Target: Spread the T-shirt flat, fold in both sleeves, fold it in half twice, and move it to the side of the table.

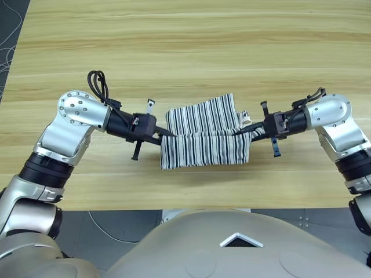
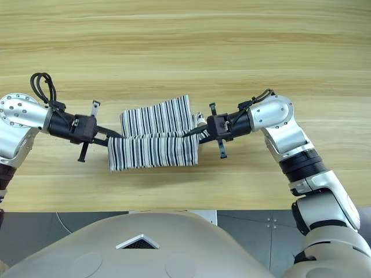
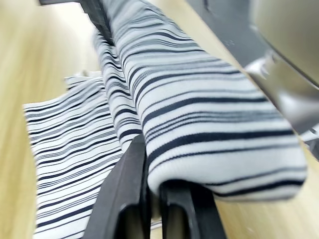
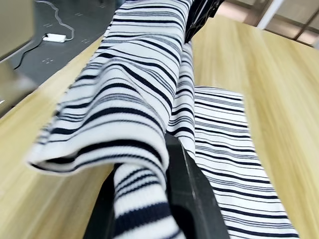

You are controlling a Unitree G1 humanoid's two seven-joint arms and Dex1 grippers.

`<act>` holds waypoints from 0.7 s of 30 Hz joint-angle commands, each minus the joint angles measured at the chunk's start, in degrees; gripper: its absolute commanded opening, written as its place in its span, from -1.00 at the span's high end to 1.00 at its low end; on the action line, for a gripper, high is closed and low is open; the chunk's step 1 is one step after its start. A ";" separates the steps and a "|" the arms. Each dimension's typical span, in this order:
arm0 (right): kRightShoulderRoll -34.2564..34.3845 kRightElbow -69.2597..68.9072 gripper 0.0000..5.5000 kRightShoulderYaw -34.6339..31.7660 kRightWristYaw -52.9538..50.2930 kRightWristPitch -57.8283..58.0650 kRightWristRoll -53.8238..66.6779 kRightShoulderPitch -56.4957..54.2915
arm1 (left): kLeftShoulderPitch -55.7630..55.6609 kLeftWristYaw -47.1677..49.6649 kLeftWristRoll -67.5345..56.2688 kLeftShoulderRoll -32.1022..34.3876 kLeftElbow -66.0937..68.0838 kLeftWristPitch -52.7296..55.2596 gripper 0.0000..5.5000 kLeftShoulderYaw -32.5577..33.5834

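Note:
The black-and-white striped T-shirt (image 1: 204,134) is a folded bundle near the table's front middle, held up between both arms, its near half draped down and its far half lying on the wood. My left gripper (image 1: 169,134) is shut on the T-shirt's left edge, and the cloth (image 3: 199,124) hangs over its fingers (image 3: 149,199). On the opposite edge my right gripper (image 1: 242,132) is shut on the fabric too, with the striped cloth (image 4: 134,99) wrapped over its fingers (image 4: 189,189).
The light wooden table (image 1: 191,46) stretches wide behind and to both sides of the shirt. Its front edge (image 1: 174,207) runs just below the shirt, with grey floor and cables beyond the left corner (image 1: 8,35).

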 commanded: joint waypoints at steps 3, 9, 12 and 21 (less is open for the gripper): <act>4.78 8.30 0.96 -1.92 -1.54 -0.78 -6.89 -2.97 | -3.30 4.28 4.69 -5.98 7.13 5.14 0.96 2.59; 10.26 16.50 0.96 -1.63 -4.49 -4.01 -13.78 -4.30 | -3.98 6.65 14.20 -11.00 17.34 7.46 0.96 -0.61; 12.12 19.26 0.66 -3.32 -5.25 -2.18 -13.88 -4.70 | -3.99 6.28 15.64 -12.69 21.80 10.16 0.76 -0.34; 16.92 21.01 0.46 -13.32 -0.64 14.19 -2.11 -6.56 | -5.79 -0.25 5.24 -13.82 21.04 21.05 0.63 8.45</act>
